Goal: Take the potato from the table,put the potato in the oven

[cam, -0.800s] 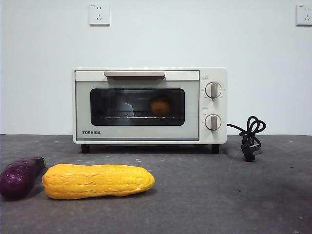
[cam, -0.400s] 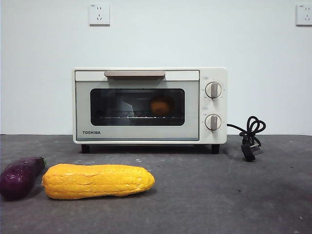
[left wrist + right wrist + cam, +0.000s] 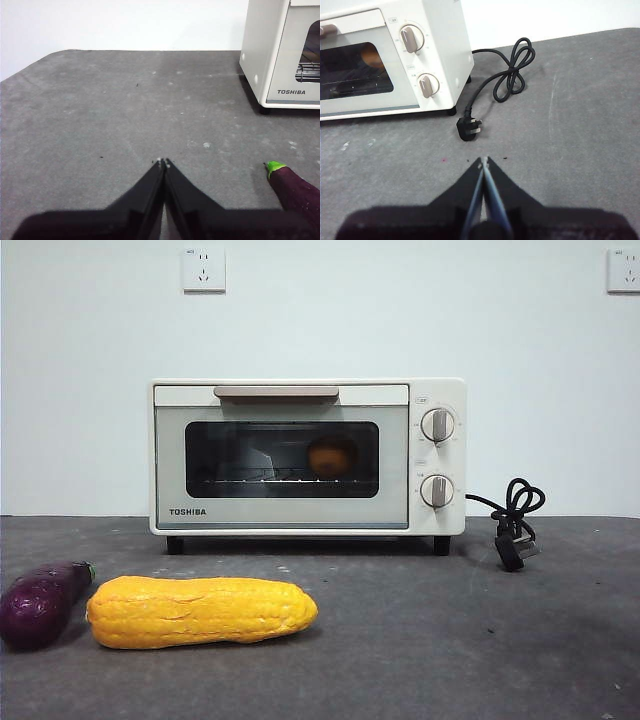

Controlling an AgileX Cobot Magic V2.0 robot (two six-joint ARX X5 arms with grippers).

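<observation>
1. The round, smooth orange-brown potato sits on the wire rack inside the boxy cream-white oven, behind its closed dark glass door.
2. The left gripper and the right gripper are both pinched together, holding nothing, over the speckled grey table.

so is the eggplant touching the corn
Cannot tell. In the front view the eggplant and corn nearly meet, but their ends overlap in shadow; neither wrist view shows the corn.
</observation>
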